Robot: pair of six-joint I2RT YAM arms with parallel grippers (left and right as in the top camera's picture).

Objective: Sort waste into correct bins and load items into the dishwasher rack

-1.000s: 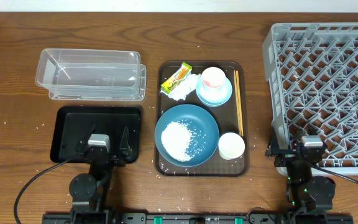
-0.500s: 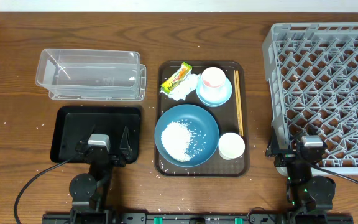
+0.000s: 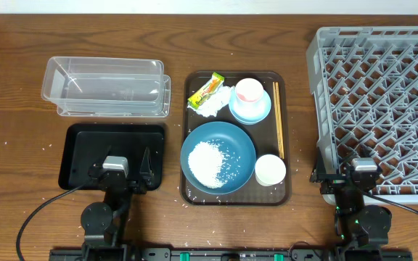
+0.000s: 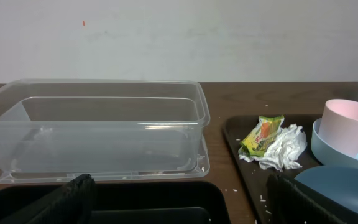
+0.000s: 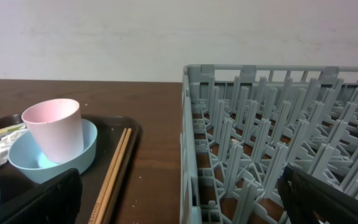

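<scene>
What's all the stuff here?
table: one, brown, underneath.
container: one, clear, back left.
black tray: one, front left.
serving tray: one, brown, middle.
plate: one, blue, on serving tray.
rice: one heap, white, on plate.
saucer: one, light blue, behind plate.
pink cup: one, in saucer.
white cup: one, right of plate.
chopsticks: two, wooden, right of saucer.
wrapper: one, yellow-green, left of saucer.
tissue: one, white, beside wrapper.
rack: one, grey, right.
left fingers: two, black, open, over black tray.
right fingers: two, black, open, by rack.
</scene>
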